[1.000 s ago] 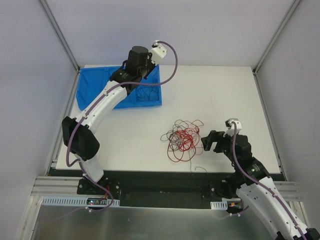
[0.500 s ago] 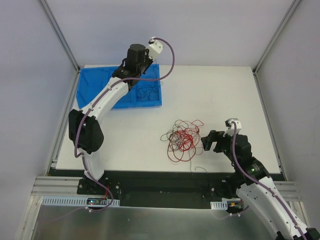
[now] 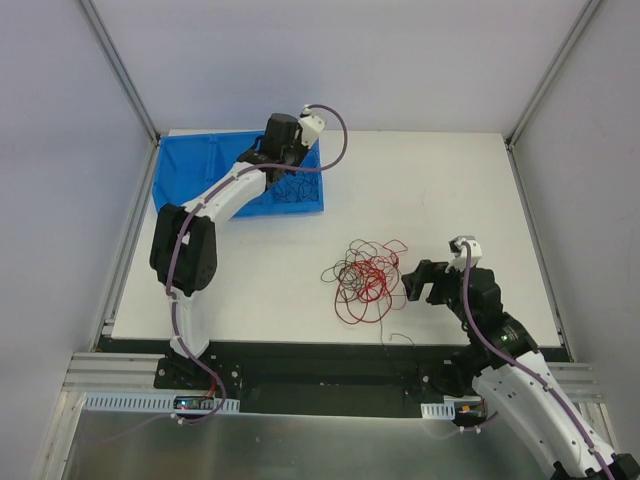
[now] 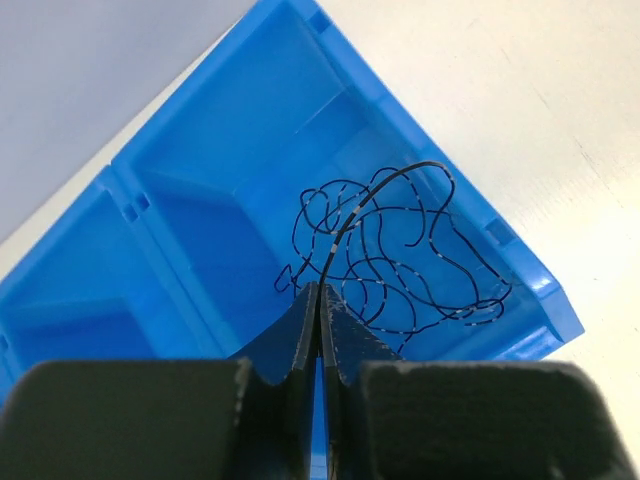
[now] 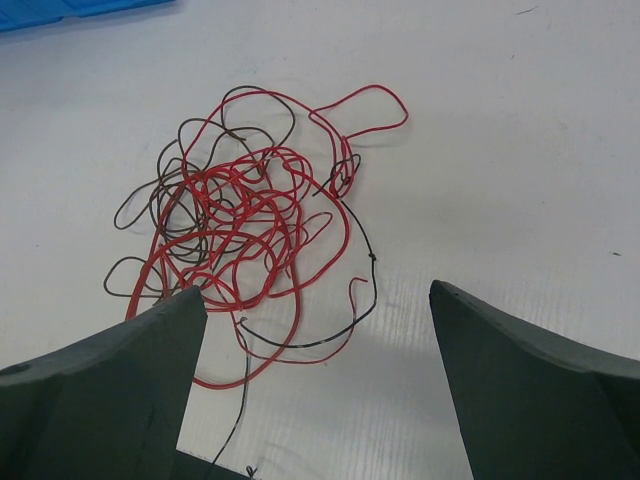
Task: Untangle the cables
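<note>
A loose tangle of red and black cables (image 3: pixel 366 276) lies on the white table, right of centre. In the right wrist view this tangle (image 5: pixel 240 215) spreads just ahead of my right gripper (image 5: pixel 315 292), which is open and holds nothing. From above, the right gripper (image 3: pixel 418 282) sits just right of the tangle. A separate black cable (image 4: pixel 400 260) lies looped in the blue bin (image 4: pixel 200 200). My left gripper (image 4: pixel 318 290) is shut on one strand of it, which rises from the tips. In the top view the left gripper (image 3: pixel 281 168) points down into the bin (image 3: pixel 190 165).
The blue bin has several compartments and sits at the table's back left corner. Grey walls and metal frame posts (image 3: pixel 120 70) surround the table. One black strand (image 5: pixel 235 420) trails from the tangle toward the near edge.
The left arm has folded, its elbow swinging right and its wrist dropping lower over the blue bin. The right arm and the tangle have not moved.
</note>
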Action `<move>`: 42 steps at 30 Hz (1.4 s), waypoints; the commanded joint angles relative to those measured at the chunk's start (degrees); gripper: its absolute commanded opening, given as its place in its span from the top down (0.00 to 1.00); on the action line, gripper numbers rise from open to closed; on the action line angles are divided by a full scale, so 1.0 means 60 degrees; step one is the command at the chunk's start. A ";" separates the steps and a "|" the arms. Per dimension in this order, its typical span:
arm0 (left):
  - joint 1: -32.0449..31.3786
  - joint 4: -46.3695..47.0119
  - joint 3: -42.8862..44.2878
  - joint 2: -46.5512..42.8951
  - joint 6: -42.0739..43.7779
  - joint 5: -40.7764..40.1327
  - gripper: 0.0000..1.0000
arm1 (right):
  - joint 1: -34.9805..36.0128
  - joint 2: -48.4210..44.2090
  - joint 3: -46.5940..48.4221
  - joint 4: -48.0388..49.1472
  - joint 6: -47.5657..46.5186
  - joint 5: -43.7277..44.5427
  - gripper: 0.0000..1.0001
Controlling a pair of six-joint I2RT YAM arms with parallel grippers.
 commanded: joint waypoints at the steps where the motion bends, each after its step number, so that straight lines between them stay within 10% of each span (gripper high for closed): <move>1: 0.0360 -0.0157 0.0191 0.0119 -0.1247 0.0515 0.98 | -0.0032 0.0112 -0.0049 0.0443 0.0032 -0.0228 0.04; 6: 0.0507 -0.0801 0.0908 -0.0085 -0.2315 -0.0787 0.45 | -0.0032 0.0273 -0.0005 0.0458 0.0047 -0.0243 0.04; 10: 0.0507 -0.1519 0.0722 -0.1225 -0.3705 -0.0631 0.29 | -0.0032 0.0565 0.0010 0.0531 0.0061 -0.0257 0.04; 22: 0.0244 -0.0862 -0.2853 -0.4143 -0.7139 0.6457 0.34 | -0.0047 0.5237 0.2134 -0.1519 0.1070 -0.1677 0.05; 30: -0.1863 -0.0554 -0.4011 -0.4656 -0.5703 0.6228 0.36 | -0.0193 0.4932 0.0993 -0.0788 0.4362 -0.0963 0.10; 35: -0.2978 -0.0202 -0.4247 -0.4291 -0.5600 0.6198 0.38 | -0.0501 0.3923 -0.0208 0.0822 0.5890 0.0019 0.39; 39: -0.3301 -0.0100 -0.4159 -0.3648 -0.5614 0.6022 0.28 | -0.0603 0.3644 -0.0123 0.0898 0.5016 0.0271 0.99; 42: -0.3390 -0.0245 -0.3532 -0.2507 -0.5745 0.5306 0.15 | -0.0604 0.3191 0.0258 0.0430 0.4472 -0.0227 0.99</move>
